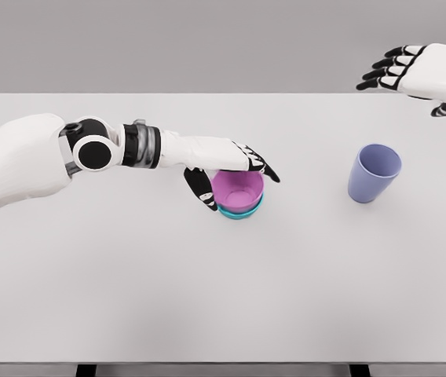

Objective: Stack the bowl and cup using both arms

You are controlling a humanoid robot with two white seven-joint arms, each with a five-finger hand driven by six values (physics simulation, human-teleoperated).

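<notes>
1. Left hand [227, 169]: white shell with black finger segments, reaching in from the picture's left over the table. Its thumb [201, 188] hangs down at the near-left side of the pink cup, and its fingers [258, 163] lie across the far rim. It grips the pink cup.

2. Left arm [58, 157]: white, with a black-and-white round joint and a grey banded wrist, stretched level from the left edge toward the middle of the table.

3. Pink cup [239, 188]: upright, mouth open upward, seated inside the teal bowl. Held at its rim by the left hand.

4. Teal bowl [243, 210]: only a narrow arc of its rim shows beneath and in front of the pink cup. It sits on the table, near the middle.

5. Purple cup [374, 173]: upright with the mouth tipped a little toward the camera, standing alone on the right part of the table, well apart from the stacked pair. Nothing touches it.

6. Right hand [423, 72]: raised at the upper right corner, beyond the table's far edge, fingers extended and loosely spread toward the left. It holds nothing and hovers well apart from the purple cup.

7. Table [129, 290]: plain white top filling most of the view, with dark legs just visible at the bottom edge.
</notes>
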